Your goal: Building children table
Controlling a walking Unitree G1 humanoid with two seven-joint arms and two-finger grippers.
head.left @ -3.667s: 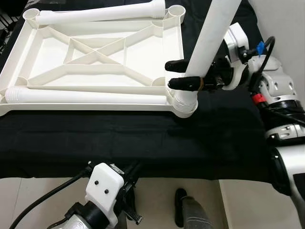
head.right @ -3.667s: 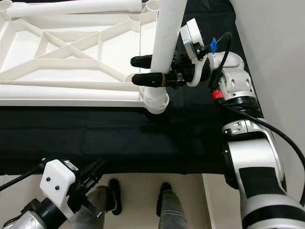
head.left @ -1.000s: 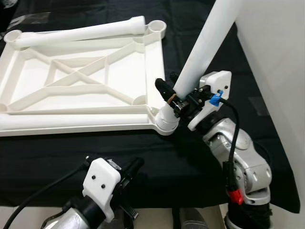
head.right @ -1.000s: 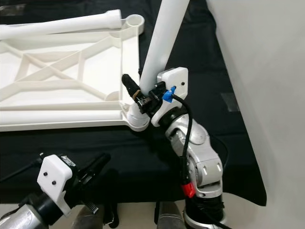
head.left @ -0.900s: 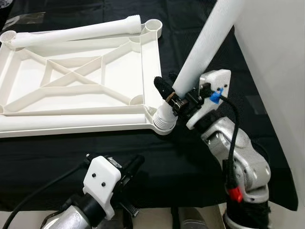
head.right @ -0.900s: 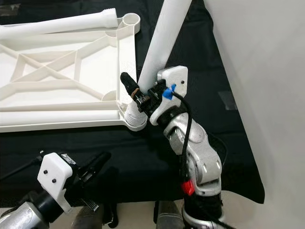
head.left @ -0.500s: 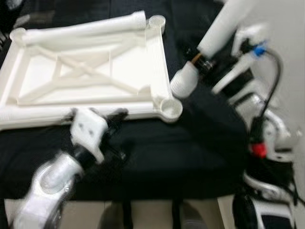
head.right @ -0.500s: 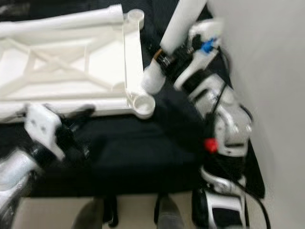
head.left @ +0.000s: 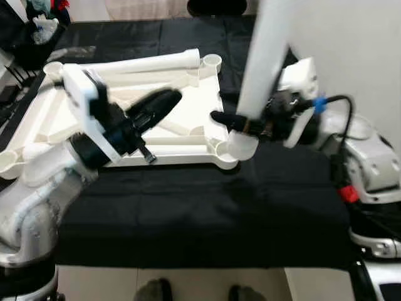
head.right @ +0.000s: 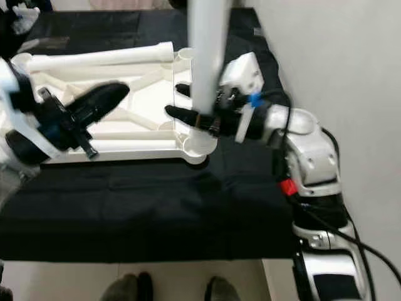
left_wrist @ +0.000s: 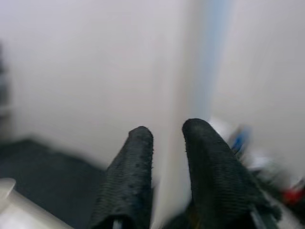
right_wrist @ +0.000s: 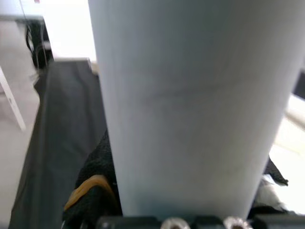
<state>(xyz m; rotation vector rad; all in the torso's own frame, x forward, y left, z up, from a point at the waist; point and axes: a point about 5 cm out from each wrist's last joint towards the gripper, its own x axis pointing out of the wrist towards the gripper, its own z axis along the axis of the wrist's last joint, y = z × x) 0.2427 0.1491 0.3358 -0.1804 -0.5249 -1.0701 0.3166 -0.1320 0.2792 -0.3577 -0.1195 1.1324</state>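
Left gripper [head.left: 164, 102]: raised at centre-left of the frame over the white table frame [head.left: 37, 119], fingers close together, holding nothing.
Table frame: lies flat, underside up, on the black cloth [head.left: 188, 200], upper left.
Table leg [head.left: 266, 56]: upright at centre, pinched by the right gripper [head.left: 233, 122] near its lower end.
Key relation: the leg's long axis stands vertical, its foot just over the frame's near-right corner socket [head.left: 224, 149]; the right arm is nearer.

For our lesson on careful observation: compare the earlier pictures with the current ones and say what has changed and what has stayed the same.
The left tool has risen from low beside the robot to hover over the white tabletop frame. The right tool still grips the white leg tube, now nearly upright over the near corner socket. Two loose legs still lie on the frame.
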